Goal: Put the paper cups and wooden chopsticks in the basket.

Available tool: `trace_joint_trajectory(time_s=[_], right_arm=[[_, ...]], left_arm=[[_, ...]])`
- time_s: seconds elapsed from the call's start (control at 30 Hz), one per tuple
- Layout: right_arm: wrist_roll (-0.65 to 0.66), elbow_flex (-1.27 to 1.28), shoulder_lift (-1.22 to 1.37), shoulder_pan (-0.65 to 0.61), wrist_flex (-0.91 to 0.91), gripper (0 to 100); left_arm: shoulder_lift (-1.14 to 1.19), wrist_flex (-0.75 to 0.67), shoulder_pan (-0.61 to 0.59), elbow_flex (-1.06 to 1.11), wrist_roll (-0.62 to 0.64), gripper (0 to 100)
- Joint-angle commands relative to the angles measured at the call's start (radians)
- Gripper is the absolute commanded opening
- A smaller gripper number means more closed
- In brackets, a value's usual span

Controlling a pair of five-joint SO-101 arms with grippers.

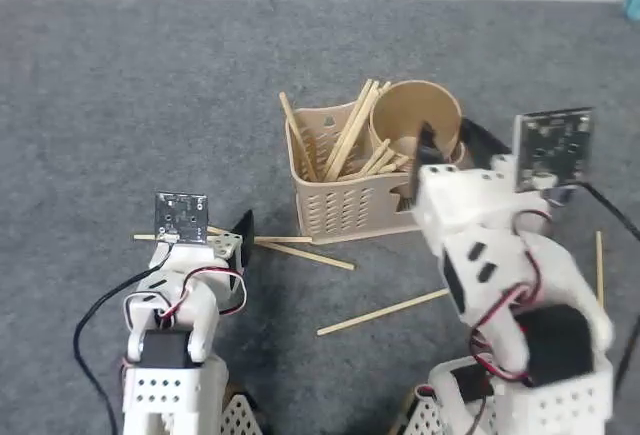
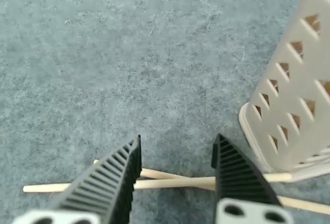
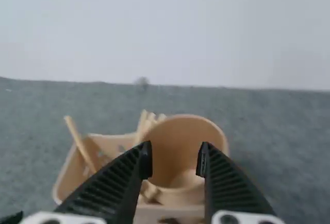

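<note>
Tan paper cup [image 1: 415, 115] sits tilted in the beige basket [image 1: 340, 205], next to a bunch of wooden chopsticks [image 1: 350, 135]. The right end effector [image 3: 174, 157] hovers just over the cup, jaws a bit apart, gripping nothing. The left end effector [image 2: 178, 147] is partly open above two crossed chopsticks [image 2: 170, 183] on the grey worktop [image 1: 150, 85], right beside the basket. Another loose chopstick [image 1: 385, 312] lies between the arms.

left arm [image 1: 190, 300]: white shell, black servos, red and black cables, perforated base | right arm [image 1: 465, 205]: white, black slots, red wires | wrist boards [image 1: 181, 217]: grey squares | left gripper [image 2: 178, 140], right gripper [image 3: 174, 147]: black ribbed fingers [image 2: 111, 183], white mounts with holes
</note>
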Motion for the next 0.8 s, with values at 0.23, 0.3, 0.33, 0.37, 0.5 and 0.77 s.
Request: trace_joint_trajectory(time_s=[0.23,0.3,0.33,0.37,0.5,0.77], right_arm=[[0.181,-0.078,-0.008,0.552,0.325,15.4],[0.227,-0.049,-0.008,0.659,0.325,15.4],[0.253,-0.035,-0.008,0.708,0.325,15.4],[0.279,-0.020,-0.008,0.750,0.323,15.4],[0.377,0.051,-0.007,0.854,0.321,15.4],[0.497,0.192,0.205,1.004,0.085,15.4]], left_arm=[[-0.012,-0.021,0.000,-0.005,-0.011,21],[-0.012,-0.021,0.000,-0.005,-0.011,21],[-0.012,-0.021,0.000,-0.005,-0.011,21],[-0.012,-0.021,0.000,-0.005,-0.011,21],[-0.012,-0.021,0.000,-0.005,-0.011,21],[-0.012,-0.021,0.000,-0.005,-0.011,21]])
